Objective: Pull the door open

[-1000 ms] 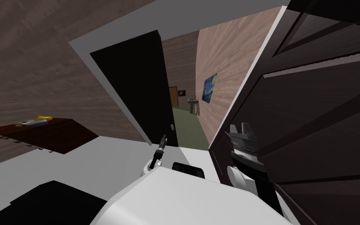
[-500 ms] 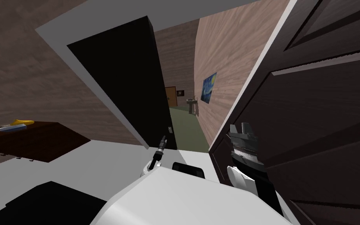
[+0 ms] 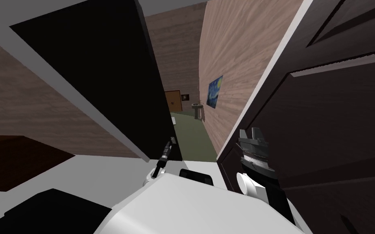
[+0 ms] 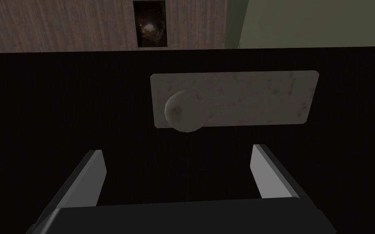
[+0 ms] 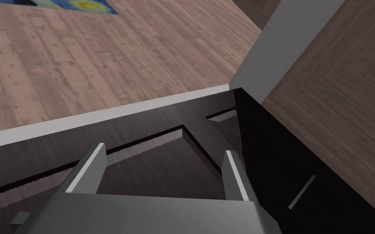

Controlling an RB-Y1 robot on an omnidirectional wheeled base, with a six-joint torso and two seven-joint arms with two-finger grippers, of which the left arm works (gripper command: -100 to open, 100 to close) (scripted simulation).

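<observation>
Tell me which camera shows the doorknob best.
Left wrist view: the round knob sits large on its pale plate, beyond the open left tool. Head view: a tiny pale speck on the black door's edge. Right wrist view faces a different, panelled door.

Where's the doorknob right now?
In the left wrist view, the round knob sits on a pale plate on the black door, just ahead of the open left gripper.
</observation>
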